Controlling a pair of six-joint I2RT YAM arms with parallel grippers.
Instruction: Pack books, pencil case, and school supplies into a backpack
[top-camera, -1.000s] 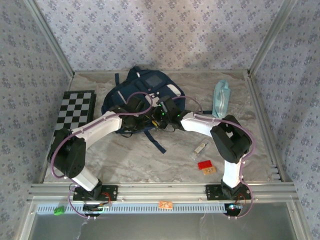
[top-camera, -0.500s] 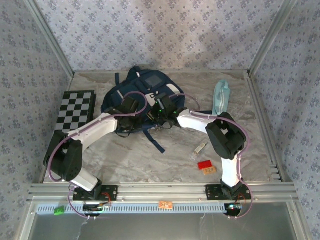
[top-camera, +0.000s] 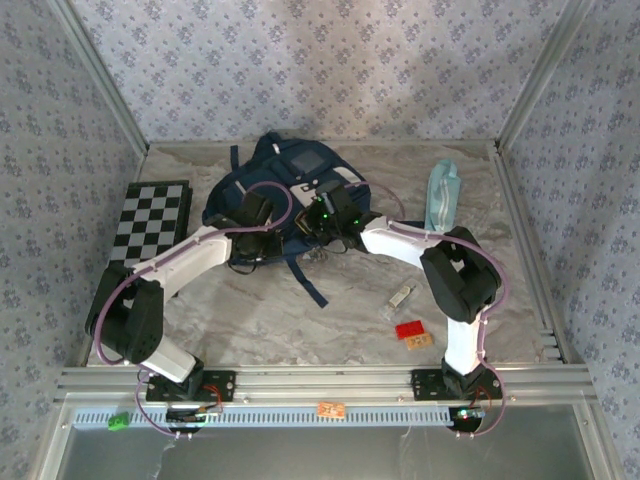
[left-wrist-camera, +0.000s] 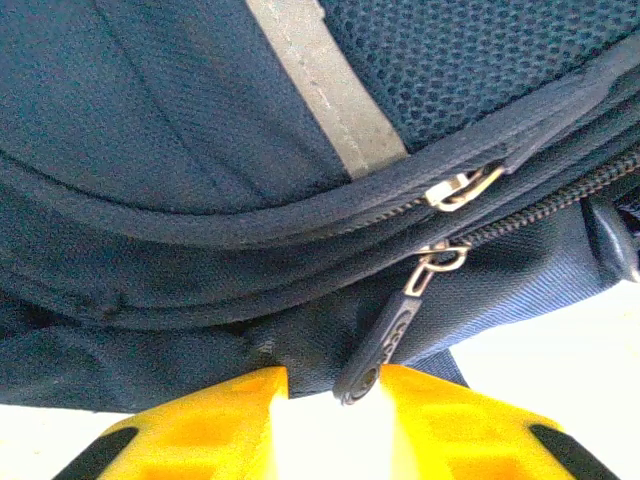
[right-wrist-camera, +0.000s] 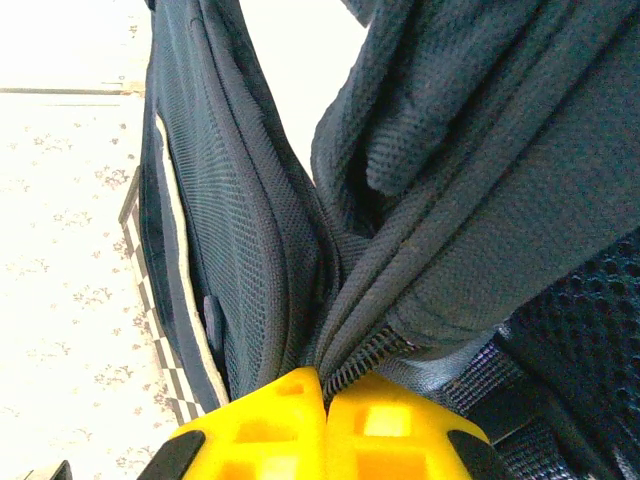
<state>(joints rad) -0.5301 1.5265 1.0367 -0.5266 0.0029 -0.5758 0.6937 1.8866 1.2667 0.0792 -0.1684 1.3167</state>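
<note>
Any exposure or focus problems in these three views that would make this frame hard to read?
Top external: even, soft light, no glare, scene sharp. Left wrist: navy fabric backpack crisp, left gripper's yellow fingers blurred, tabletop blown out white. Right wrist: tabletop washed out too, backpack mesh in focus, right gripper's yellow fingers soft.

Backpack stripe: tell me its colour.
The stripe is off-white, on the navy backpack; the left wrist view shows it best.

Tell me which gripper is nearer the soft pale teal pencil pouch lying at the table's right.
Right. The right gripper, clamped on the navy fabric backpack, is left of the pouch; the left gripper is farther left on the backpack.
</note>
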